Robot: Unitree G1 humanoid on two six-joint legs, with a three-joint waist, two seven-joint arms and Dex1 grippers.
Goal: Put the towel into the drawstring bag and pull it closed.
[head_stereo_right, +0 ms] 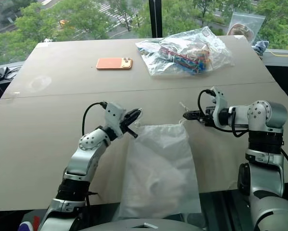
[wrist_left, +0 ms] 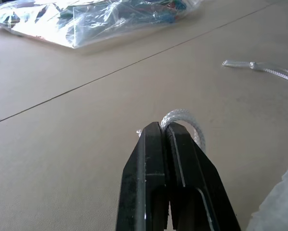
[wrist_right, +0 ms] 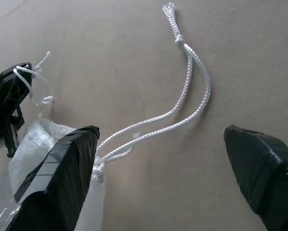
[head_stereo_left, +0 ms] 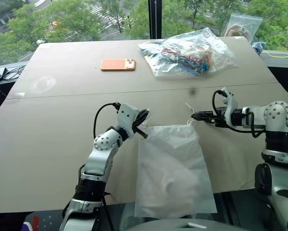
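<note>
The drawstring bag (head_stereo_left: 172, 168) hangs over the worktop (head_stereo_left: 52, 125) edge at lower centre, limp, thin and light. The left gripper (head_stereo_left: 143, 126) has its fingers pressed together on the left cord loop (wrist_left: 184, 118). The right gripper (wrist_right: 168, 173) has its fingers spread wide above the loose right cord (wrist_right: 189, 91), likely the best hold. The towel isn't discernible.

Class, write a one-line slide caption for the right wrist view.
Open right hand above the drawstring bag's loose white cord on the table.

Bare table (head_stereo_left: 62, 120) flanks the drawstring bag (head_stereo_left: 170, 168); cord (wrist_right: 182, 91) lies beside it.
</note>
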